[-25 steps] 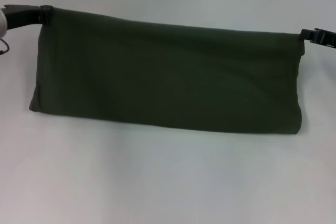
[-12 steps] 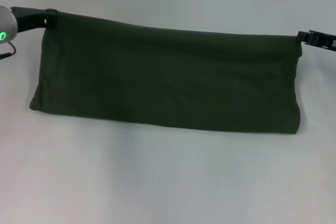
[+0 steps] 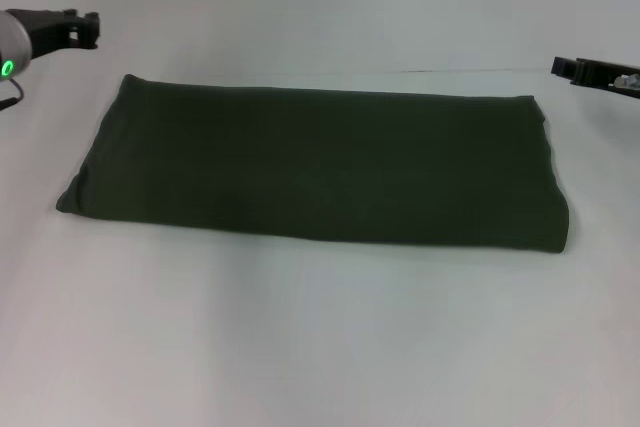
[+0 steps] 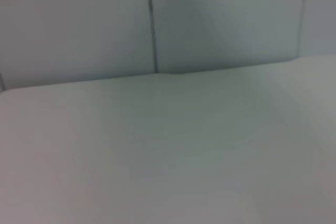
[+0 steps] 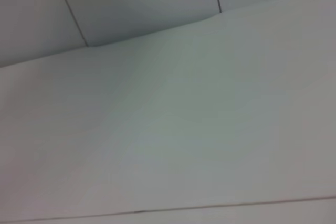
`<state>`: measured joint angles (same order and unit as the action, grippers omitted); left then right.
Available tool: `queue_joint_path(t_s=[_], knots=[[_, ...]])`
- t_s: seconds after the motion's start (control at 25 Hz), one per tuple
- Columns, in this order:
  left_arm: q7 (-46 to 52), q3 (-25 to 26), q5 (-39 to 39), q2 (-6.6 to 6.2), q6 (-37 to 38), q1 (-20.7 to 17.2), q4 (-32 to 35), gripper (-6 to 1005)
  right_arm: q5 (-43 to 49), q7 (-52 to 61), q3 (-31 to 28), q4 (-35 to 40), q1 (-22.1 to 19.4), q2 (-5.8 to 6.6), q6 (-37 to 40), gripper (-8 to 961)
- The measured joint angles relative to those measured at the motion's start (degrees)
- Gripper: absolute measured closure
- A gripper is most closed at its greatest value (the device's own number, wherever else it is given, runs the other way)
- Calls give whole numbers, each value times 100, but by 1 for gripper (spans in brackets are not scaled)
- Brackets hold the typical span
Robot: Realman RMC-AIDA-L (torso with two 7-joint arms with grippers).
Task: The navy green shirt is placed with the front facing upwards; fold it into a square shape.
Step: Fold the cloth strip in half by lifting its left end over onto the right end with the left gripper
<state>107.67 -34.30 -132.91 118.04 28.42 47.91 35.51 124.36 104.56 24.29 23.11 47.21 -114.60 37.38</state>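
On the white worktop [image 3: 320, 347] you see the navy green shirt [image 3: 320, 172] folded into one long flat band, long axis left to right, lettering and collar hidden. Off its far left corner hangs the left gripper [image 3: 88, 29], off its far right corner the right gripper [image 3: 562, 68], both clear of the cloth. The left fingers are slightly open, but you cannot tell whether they are still moving, or how the right set stands; the wrist views show only worktop and wall.
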Motion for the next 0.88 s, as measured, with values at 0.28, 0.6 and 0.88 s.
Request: queue_joint_path(t_s=[0.28,0.6,0.88], knots=[[38,98,114,16,-210,-130,66,613,-6,72,-19,99,-18,77,344,490],[510,14,121,203,1961,-784,1220,400,-60,610,20,584,-487,224,2259,244],[813,-244,166,619,3215,-1632,2609,262,-32,973,34,945,-1008,280,3382,236]])
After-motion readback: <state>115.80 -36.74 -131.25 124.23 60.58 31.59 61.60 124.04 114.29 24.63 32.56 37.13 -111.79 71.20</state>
